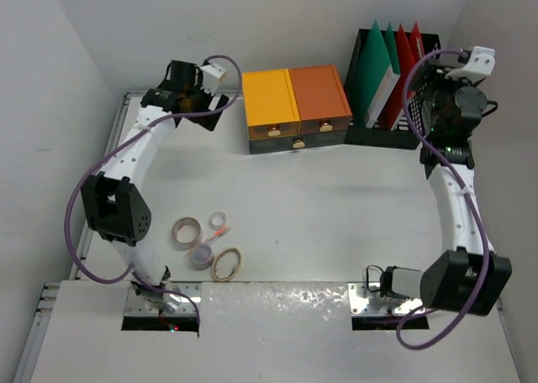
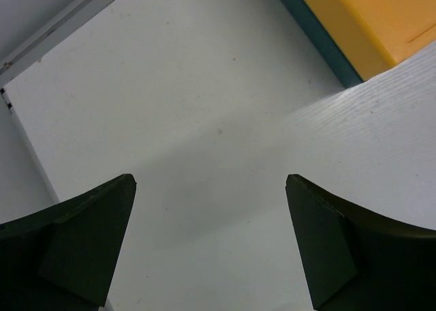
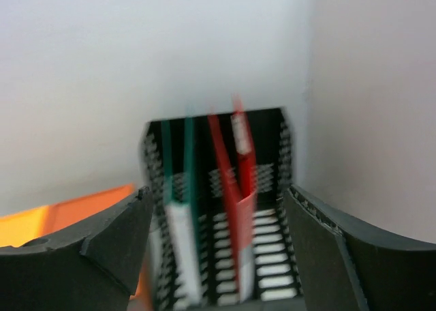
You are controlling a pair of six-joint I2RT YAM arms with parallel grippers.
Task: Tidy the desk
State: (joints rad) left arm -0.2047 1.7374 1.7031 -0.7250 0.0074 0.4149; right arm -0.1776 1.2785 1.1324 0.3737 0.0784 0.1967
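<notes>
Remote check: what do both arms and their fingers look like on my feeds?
The left arm and right arm have white links with black joint housings; a purple cable loops along each. The left fingers and right fingers are matte black, wedge-shaped, with no markings visible.

top view: high above near edge, looks down over whole desk (image 1: 336, 215). left wrist: very close, faces bare desk patch beside yellow box (image 2: 368, 18), both shared with top. right wrist: blurred, faces black file rack (image 3: 269, 168) in far right corner, also in top.
</notes>
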